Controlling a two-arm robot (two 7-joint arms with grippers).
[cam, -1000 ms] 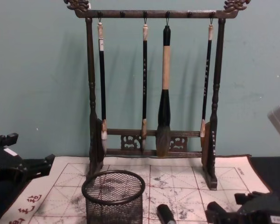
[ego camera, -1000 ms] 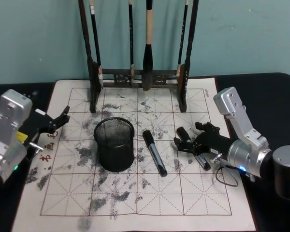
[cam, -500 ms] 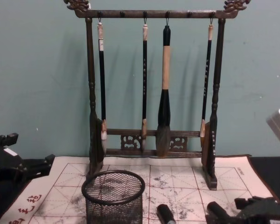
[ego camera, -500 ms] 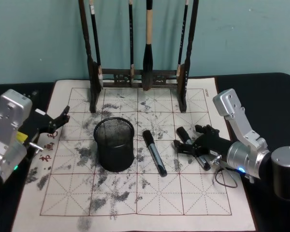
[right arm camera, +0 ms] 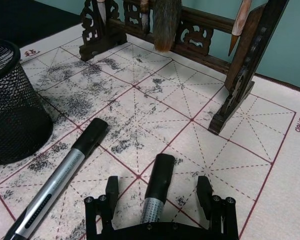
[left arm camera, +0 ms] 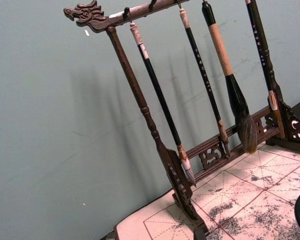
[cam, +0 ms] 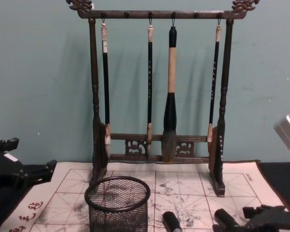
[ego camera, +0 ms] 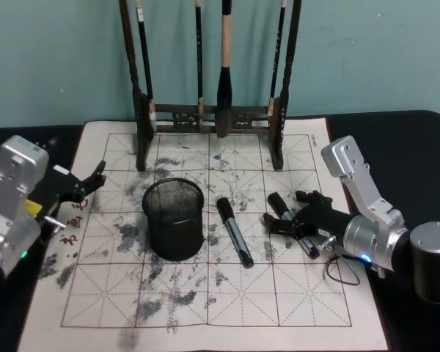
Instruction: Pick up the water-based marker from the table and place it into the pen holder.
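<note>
Two markers lie on the ink-stained grid mat. A long grey-and-black marker (ego camera: 235, 231) (right arm camera: 60, 177) rests just right of the pen holder (ego camera: 174, 218) (right arm camera: 10, 105), a black mesh cup standing upright. A second marker (ego camera: 277, 202) (right arm camera: 157, 187) lies farther right. My right gripper (ego camera: 284, 210) (right arm camera: 158, 195) is open and low over the mat, one finger on each side of this second marker without touching it. The left gripper (ego camera: 88, 183) is open and parked at the mat's left edge, holding nothing.
A tall dark wooden rack (ego camera: 209, 110) (cam: 159, 96) hung with several brushes stands at the back of the mat, behind the cup. A black cylinder (ego camera: 433, 260) at the right is part of my right arm. The mat's front half is bare.
My right gripper has sunk and shifted slightly around the second marker. Both markers, the cup and the left arm have stayed put.
</note>
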